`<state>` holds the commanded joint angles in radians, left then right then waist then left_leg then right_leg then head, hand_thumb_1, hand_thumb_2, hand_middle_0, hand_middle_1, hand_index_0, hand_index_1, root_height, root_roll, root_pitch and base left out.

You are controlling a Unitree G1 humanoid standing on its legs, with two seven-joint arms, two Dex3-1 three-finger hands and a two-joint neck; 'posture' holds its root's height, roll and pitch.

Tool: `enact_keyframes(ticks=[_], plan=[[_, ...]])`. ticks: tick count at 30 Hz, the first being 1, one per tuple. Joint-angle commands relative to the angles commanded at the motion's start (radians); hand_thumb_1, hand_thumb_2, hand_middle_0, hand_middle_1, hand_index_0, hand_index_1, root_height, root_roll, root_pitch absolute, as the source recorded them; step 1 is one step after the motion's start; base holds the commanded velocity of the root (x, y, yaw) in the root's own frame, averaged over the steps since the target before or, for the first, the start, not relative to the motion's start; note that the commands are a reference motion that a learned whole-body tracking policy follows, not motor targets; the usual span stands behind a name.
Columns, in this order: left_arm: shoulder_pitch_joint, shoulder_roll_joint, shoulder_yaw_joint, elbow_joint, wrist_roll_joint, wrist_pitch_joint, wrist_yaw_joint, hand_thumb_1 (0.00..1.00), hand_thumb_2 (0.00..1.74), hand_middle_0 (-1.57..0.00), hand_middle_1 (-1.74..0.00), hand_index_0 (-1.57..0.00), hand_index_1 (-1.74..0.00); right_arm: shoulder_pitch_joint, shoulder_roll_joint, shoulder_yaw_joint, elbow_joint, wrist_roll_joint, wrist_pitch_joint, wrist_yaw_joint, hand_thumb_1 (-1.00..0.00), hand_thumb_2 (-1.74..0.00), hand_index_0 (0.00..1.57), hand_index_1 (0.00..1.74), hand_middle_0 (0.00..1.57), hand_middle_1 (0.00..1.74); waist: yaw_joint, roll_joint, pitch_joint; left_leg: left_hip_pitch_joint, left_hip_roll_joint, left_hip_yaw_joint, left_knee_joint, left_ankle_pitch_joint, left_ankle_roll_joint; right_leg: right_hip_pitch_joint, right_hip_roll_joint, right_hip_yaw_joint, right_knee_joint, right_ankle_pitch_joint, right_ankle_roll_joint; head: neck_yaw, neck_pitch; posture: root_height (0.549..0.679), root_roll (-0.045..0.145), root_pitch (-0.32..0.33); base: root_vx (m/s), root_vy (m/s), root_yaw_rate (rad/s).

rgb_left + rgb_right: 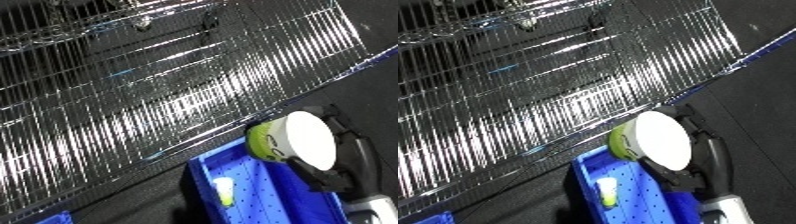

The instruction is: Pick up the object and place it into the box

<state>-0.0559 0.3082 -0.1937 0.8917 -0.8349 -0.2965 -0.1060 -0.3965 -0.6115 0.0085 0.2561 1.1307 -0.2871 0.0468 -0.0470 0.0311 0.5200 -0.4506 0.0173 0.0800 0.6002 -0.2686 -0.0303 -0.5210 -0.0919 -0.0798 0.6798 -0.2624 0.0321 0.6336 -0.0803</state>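
Right hand (pixel 342 165) is seen at the near right, its black fingers curled around one green cup (pixel 293 140) with a white lid, held above the far edge of one blue bin (pixel 266 200). One small cup (pixel 224 191) lies inside. Beyond, one wire basket (pixel 151 85) is cut off.

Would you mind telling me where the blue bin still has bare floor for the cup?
The blue bin is bare between the small pale item by its left wall and the right hand holding the yellow-green cup over the top right corner.
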Motion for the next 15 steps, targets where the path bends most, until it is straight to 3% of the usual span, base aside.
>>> enact_keyframes(ticks=[3, 8, 15], plan=[[-0.003, -0.002, -0.018, -0.002, 0.029, -0.031, 0.033, 0.00, 0.00, 0.00, 0.00, 0.00, 0.00, 0.031, 0.019, -0.019, 0.119, 0.097, -0.008, 0.057, -0.80, -1.39, 1.26, 1.39, 1.26, 1.39, 0.001, 0.004, 0.000, 0.004, -0.003, 0.000, -0.007, 0.000, 0.0000, 0.003, 0.0007, -0.001, -0.005, 0.003, 0.0008, 0.052, 0.005, 0.645, 0.066, 0.098, 0.003, -0.004, -0.006], [-0.007, 0.014, -0.041, -0.021, 0.068, -0.077, 0.073, 0.00, 0.00, 0.00, 0.00, 0.00, 0.00, 0.046, -0.010, 0.003, 0.344, 0.023, 0.003, 0.069, -0.80, -1.39, 1.26, 1.39, 1.26, 1.39, 0.014, 0.015, 0.000, 0.008, -0.012, -0.008, -0.016, 0.002, 0.0005, 0.009, 0.0008, -0.003, -0.011, 0.006, -0.0016, 0.132, 0.006, 0.646, 0.067, 0.097, -0.008, -0.017, 0.034], [-0.019, 0.029, -0.063, 0.002, 0.056, -0.071, 0.020, 0.00, 0.00, 0.00, 0.00, 0.00, 0.00, 0.014, -0.057, 0.010, 0.629, -0.005, 0.067, 0.172, -0.45, -0.78, 0.71, 0.78, 0.71, 0.78, 0.034, 0.036, 0.000, 0.028, -0.029, -0.024, -0.025, 0.006, 0.0038, 0.030, -0.0037, -0.007, -0.023, 0.010, -0.0049, 0.221, -0.041, 0.648, 0.073, 0.082, 0.002, -0.010, 0.034]])
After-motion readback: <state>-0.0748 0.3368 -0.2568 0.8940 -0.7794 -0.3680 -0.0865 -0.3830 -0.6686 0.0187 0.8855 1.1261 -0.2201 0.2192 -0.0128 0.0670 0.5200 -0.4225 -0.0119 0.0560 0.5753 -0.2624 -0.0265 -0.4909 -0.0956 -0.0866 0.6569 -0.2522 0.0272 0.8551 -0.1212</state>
